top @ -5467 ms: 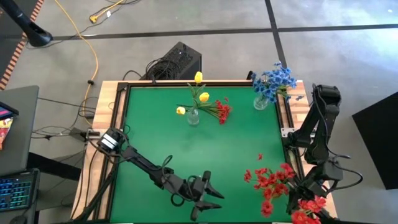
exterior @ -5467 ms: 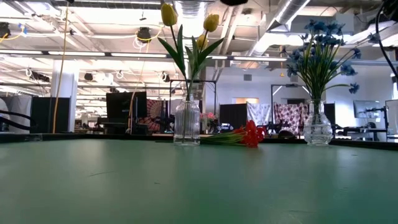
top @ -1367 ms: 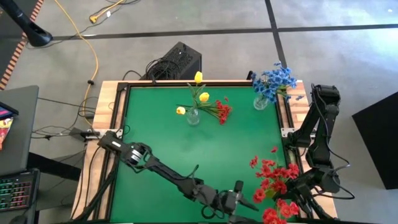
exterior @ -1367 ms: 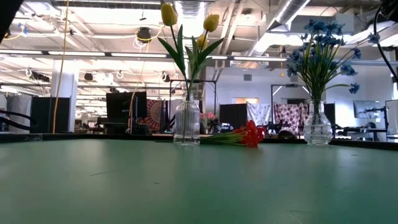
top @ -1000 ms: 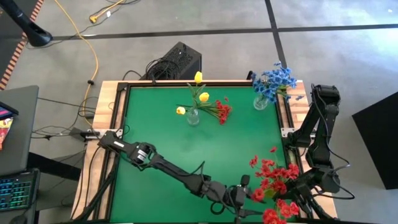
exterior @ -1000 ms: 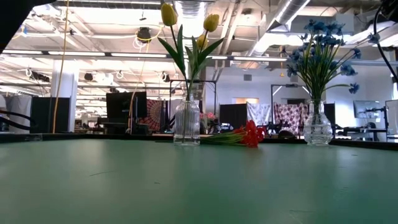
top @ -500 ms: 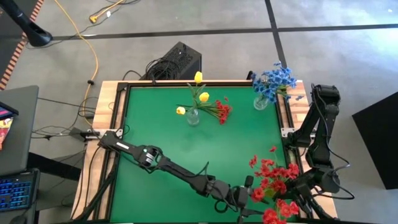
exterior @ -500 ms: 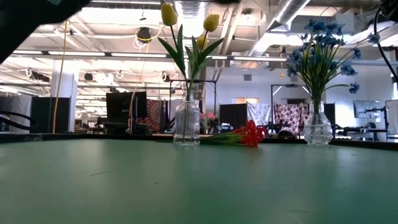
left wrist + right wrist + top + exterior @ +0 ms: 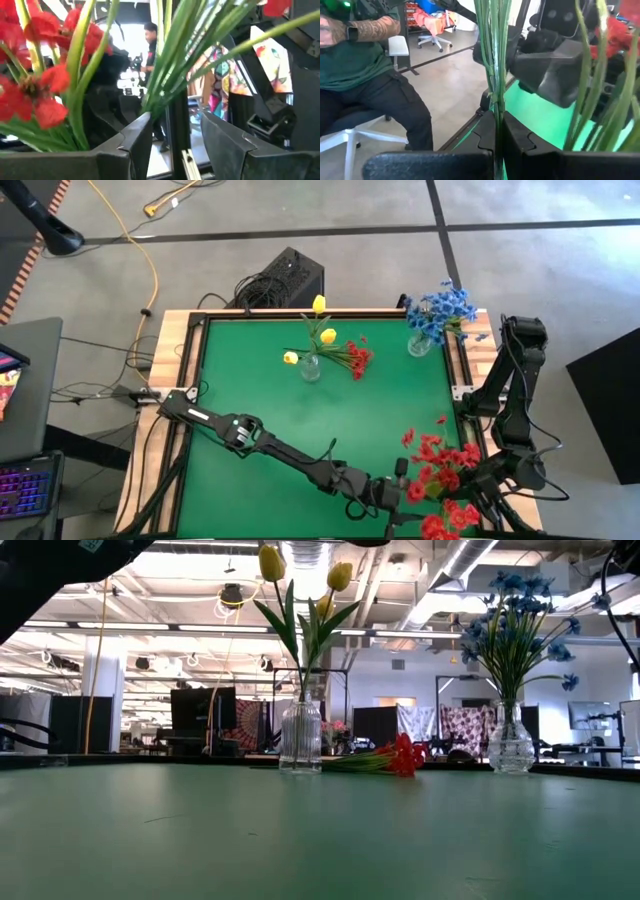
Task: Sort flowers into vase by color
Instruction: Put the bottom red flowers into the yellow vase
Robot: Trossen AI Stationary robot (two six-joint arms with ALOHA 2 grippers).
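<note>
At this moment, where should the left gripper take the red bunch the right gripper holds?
On the bare green stems below the red blooms, coming from the table's middle: the left gripper is open there, while the right gripper clamps the stems.

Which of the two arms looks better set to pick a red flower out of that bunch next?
Probably the left. The right gripper is shut on the red flower bunch by its stems, holding it up. The left gripper is open, its fingers right at those green stems, ready to close on one.

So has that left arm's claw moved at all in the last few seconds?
Yes. The left gripper slid right along the green table's near edge, up to the red flowers held by the right gripper.
</note>
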